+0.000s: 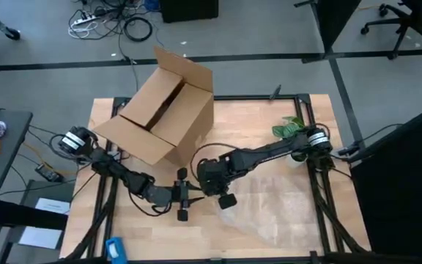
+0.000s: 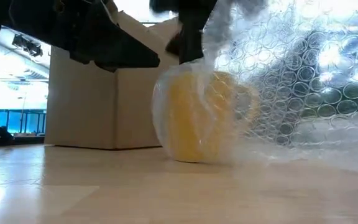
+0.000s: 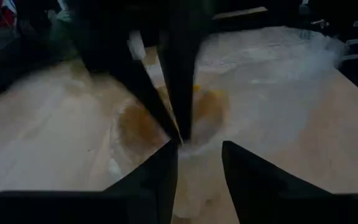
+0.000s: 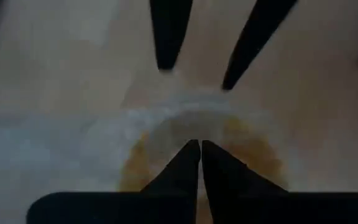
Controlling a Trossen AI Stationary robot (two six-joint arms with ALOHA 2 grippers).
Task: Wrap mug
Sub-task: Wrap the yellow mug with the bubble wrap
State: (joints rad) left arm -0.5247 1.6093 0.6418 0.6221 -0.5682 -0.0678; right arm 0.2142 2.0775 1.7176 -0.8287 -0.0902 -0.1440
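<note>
- The table [image 1: 284, 117], pale wood, fills the middle of the high view; both arms meet near its lower centre.
- The cardboard box [image 1: 163, 114] sits in the upper left of the high view, flaps open and standing upright. What is inside cannot be made out; it looks empty, but the opening is in shadow.
- The bubble wrap [image 2: 303, 81] spreads across the right of the low view and drapes over the mug. It is soft, light and crinkly, so it should fold easily but spring back unless held.
- The mug [image 2: 197, 118] stands upright on the table at the centre of the low view, in front of the box, already veiled by plastic. It is stiff, glossy and breakable; through the film it would likely slip, so the body or handle is the safer hold.
- The right gripper [image 4: 199, 146] is directly above the mug, fingertips pinched together, seemingly on a fold of the wrap.
- The left gripper [image 3: 199, 152] waits just beside the mug, fingers spread and holding nothing.
</note>
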